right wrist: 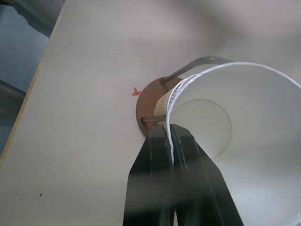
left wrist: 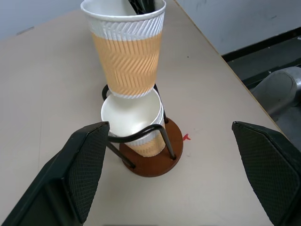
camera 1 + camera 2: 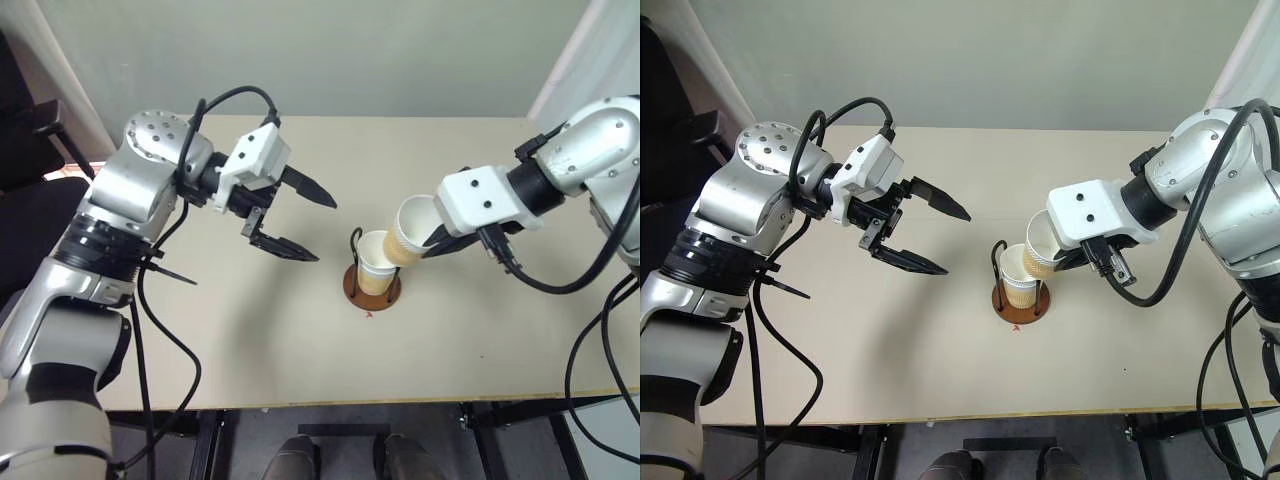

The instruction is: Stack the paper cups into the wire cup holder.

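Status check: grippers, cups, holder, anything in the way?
Left gripper open. Right gripper shut on tilted paper cup, above cup seated in wire cup holder. Nothing in the way.

Beige table (image 3: 250, 340); small red mark (image 3: 369, 314)

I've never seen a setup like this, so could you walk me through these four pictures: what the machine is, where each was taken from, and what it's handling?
It is a humanoid robot with two arms, each ending in a gripper of two black fingers. The two wide pictures come from cameras on its head, looking down over a tan table. The other two come from cameras on its wrists, looking along the fingers.

On the table stands a wire cup holder with a round brown base, and one paper cup already sits in it. The right gripper is shut on the rim of a second cup, held tilted just above the first. The left gripper is open, holds nothing, and hangs beside the holder.
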`<state>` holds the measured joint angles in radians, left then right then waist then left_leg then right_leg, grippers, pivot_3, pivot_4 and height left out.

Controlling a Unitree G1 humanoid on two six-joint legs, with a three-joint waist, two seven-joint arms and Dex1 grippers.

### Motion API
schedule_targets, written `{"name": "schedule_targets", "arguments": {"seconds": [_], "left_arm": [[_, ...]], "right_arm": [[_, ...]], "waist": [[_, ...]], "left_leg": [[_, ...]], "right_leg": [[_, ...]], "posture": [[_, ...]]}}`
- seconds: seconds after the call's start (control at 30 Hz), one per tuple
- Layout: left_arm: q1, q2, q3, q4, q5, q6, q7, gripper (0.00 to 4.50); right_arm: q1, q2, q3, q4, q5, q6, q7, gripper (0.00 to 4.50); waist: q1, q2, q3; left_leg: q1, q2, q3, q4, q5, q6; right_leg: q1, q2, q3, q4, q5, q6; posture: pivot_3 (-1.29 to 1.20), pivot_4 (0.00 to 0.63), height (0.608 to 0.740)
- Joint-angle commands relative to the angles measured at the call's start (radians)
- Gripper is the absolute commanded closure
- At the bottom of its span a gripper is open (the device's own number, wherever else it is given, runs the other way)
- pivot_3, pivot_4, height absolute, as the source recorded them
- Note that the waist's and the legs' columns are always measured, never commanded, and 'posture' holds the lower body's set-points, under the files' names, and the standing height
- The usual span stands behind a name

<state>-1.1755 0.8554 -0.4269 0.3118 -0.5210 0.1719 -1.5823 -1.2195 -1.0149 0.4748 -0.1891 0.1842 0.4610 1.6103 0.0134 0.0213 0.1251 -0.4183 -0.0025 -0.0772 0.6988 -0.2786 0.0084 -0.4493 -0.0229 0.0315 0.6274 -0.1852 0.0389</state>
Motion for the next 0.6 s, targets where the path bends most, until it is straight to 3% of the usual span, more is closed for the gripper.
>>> {"name": "schedule_targets", "arguments": {"seconds": [0.03,0.2,0.6], "left_arm": [[-0.014,0.011,0.023,-0.027,-0.008,0.000,-0.032,0.00],[-0.020,0.002,0.019,-0.022,-0.005,-0.003,-0.032,0.00],[-0.008,0.029,0.030,-0.035,0.001,0.008,-0.032,0.00]], "right_arm": [[-0.113,-0.006,0.005,0.030,0.018,-0.027,0.004,4.47],[-0.169,0.033,0.044,0.063,0.014,-0.045,0.004,4.47],[-0.051,0.109,0.092,0.053,-0.042,-0.093,0.004,4.47]], "waist": [[0.000,0.000,0.000],[-0.001,0.000,0.000],[-0.001,0.000,0.000]], "left_leg": [[0.000,0.000,0.000,0.000,0.000,0.000],[-0.001,0.000,-0.001,-0.002,0.000,0.000],[-0.002,0.001,-0.001,-0.002,0.000,-0.001]], "right_leg": [[0.000,0.000,0.000,0.000,0.000,-0.001],[-0.001,0.000,-0.001,-0.001,-0.002,-0.002],[-0.002,0.000,-0.002,-0.001,-0.002,-0.003]], "posture": [[0.00,0.150,0.740],[0.00,0.150,0.740],[0.00,0.150,0.740]]}}
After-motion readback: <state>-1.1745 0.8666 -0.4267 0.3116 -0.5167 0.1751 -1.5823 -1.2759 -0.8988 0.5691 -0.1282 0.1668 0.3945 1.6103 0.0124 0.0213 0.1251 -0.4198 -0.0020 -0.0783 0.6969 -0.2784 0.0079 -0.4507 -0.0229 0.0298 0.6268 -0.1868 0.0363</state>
